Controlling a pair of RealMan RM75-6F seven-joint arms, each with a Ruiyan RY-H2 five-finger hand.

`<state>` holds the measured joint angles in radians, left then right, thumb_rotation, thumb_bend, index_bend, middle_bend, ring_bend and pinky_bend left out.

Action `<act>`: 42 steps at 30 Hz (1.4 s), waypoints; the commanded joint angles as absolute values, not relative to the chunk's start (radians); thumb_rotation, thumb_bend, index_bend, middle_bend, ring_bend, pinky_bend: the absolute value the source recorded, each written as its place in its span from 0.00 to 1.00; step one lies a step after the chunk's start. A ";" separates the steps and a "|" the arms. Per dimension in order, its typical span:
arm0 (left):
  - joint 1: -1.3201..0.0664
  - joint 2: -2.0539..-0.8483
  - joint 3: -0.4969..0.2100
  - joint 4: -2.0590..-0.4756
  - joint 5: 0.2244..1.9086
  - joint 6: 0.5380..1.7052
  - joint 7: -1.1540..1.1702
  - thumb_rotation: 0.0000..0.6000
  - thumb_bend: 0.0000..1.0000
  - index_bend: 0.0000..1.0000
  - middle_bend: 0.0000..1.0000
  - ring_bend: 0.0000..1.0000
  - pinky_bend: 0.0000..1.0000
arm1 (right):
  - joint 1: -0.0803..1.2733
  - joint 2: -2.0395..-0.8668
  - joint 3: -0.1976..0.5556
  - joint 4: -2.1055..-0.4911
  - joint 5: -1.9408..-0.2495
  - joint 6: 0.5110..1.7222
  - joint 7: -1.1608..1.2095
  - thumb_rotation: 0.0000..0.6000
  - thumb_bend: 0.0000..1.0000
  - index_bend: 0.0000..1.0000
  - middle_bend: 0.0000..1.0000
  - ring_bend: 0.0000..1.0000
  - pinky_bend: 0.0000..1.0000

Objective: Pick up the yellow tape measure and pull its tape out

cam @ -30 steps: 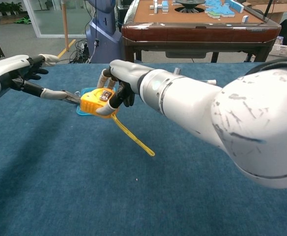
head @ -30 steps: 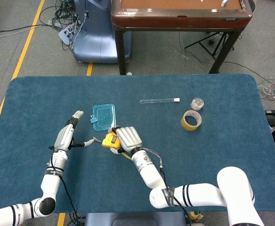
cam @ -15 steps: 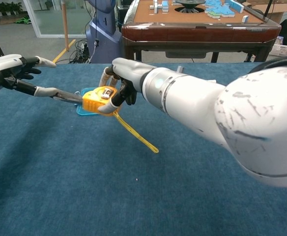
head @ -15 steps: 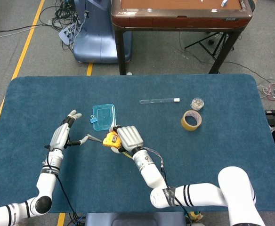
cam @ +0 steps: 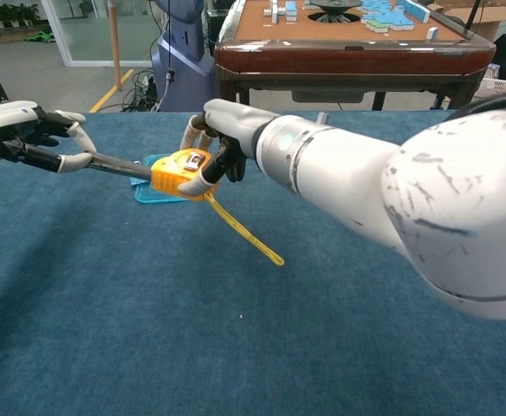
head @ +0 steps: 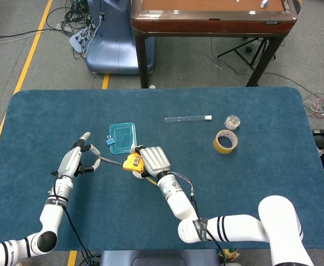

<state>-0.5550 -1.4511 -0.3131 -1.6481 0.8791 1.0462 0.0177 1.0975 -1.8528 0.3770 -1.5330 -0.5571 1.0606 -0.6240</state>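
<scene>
the left hand (head: 75, 161) sits at the left of the blue table (head: 251, 183), raised a little above the cloth, its fingers pinching the end of the tape (cam: 119, 163), which runs as a dark thin strip rightward from the fingertips to the case. in the chest view the same left hand shows at the far left edge with thumb and a finger closed on that strip. the yellow tape measure (head: 131, 162) is held off the table near the middle, just in front of the clear blue container (head: 121, 137), which lies flat on the cloth behind it. the right hand (head: 152, 161) grips the yellow case from the right, fingers wrapped over its top and side. below the case a yellow strap (cam: 244, 231) hangs down and slants toward the table. further right, well apart from the hands, a clear tube with a white cap (head: 188, 118) lies flat, then a small jar (head: 232, 122), and just in front of the jar a roll of tan tape (head: 226, 142) lies on its side.
</scene>
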 commanded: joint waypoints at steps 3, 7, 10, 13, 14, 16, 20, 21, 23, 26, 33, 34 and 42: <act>-0.555 -1.447 -0.310 -1.651 0.882 1.042 0.010 1.00 0.44 0.50 0.00 0.00 0.00 | 1.097 -1.848 0.378 -1.535 -0.553 1.062 -0.624 1.00 0.65 0.67 0.68 0.66 0.47; -0.555 -1.442 -0.307 -1.657 0.887 1.037 0.003 1.00 0.46 0.52 0.00 0.00 0.00 | 1.098 -1.846 0.377 -1.534 -0.551 1.063 -0.625 1.00 0.65 0.67 0.68 0.67 0.47; -0.553 -1.440 -0.306 -1.659 0.888 1.033 -0.009 1.00 0.47 0.54 0.00 0.00 0.00 | 1.097 -1.843 0.375 -1.533 -0.547 1.060 -0.624 1.00 0.65 0.67 0.68 0.66 0.47; -0.550 -1.435 -0.305 -1.660 0.891 1.025 -0.024 1.00 0.48 0.55 0.01 0.00 0.00 | 1.095 -1.838 0.372 -1.533 -0.548 1.055 -0.621 1.00 0.65 0.67 0.68 0.66 0.47; -0.549 -1.433 -0.305 -1.660 0.893 1.023 -0.030 1.00 0.48 0.55 0.01 0.00 0.00 | 1.094 -1.835 0.370 -1.536 -0.549 1.052 -0.620 1.00 0.65 0.67 0.68 0.67 0.47; -0.546 -1.430 -0.305 -1.663 0.899 1.024 -0.040 1.00 0.48 0.55 0.02 0.00 0.00 | 1.092 -1.828 0.367 -1.540 -0.551 1.049 -0.620 1.00 0.65 0.67 0.68 0.67 0.47; -0.536 -1.418 -0.299 -1.671 0.927 1.037 -0.053 1.00 0.48 0.55 0.02 0.00 0.00 | 1.081 -1.797 0.362 -1.563 -0.546 1.031 -0.610 1.00 0.65 0.67 0.68 0.67 0.47; -0.533 -1.416 -0.297 -1.672 0.934 1.041 -0.056 1.00 0.48 0.55 0.02 0.00 0.00 | 1.078 -1.787 0.360 -1.572 -0.547 1.026 -0.606 1.00 0.65 0.67 0.68 0.67 0.47; -0.525 -1.412 -0.291 -1.674 0.948 1.047 -0.066 1.00 0.48 0.54 0.02 0.00 0.00 | 1.069 -1.765 0.352 -1.591 -0.551 1.019 -0.600 1.00 0.65 0.67 0.68 0.67 0.47; -0.511 -1.405 -0.285 -1.672 0.968 1.057 -0.089 1.00 0.48 0.54 0.02 0.00 0.00 | 1.051 -1.727 0.331 -1.623 -0.563 1.014 -0.595 1.00 0.65 0.68 0.68 0.67 0.47; -0.480 -1.399 -0.283 -1.652 1.032 1.089 -0.164 1.00 0.48 0.54 0.03 0.00 0.00 | 0.997 -1.635 0.279 -1.695 -0.606 0.990 -0.548 1.00 0.65 0.68 0.69 0.67 0.47; -0.478 -1.397 -0.282 -1.651 1.038 1.091 -0.171 1.00 0.48 0.54 0.03 0.00 0.00 | 0.990 -1.621 0.272 -1.706 -0.613 0.986 -0.541 1.00 0.65 0.68 0.69 0.67 0.47; -0.452 -1.374 -0.280 -1.645 1.069 1.116 -0.205 1.00 0.48 0.53 0.03 0.00 0.00 | 0.909 -1.504 0.203 -1.795 -0.697 0.989 -0.473 1.00 0.65 0.68 0.69 0.67 0.47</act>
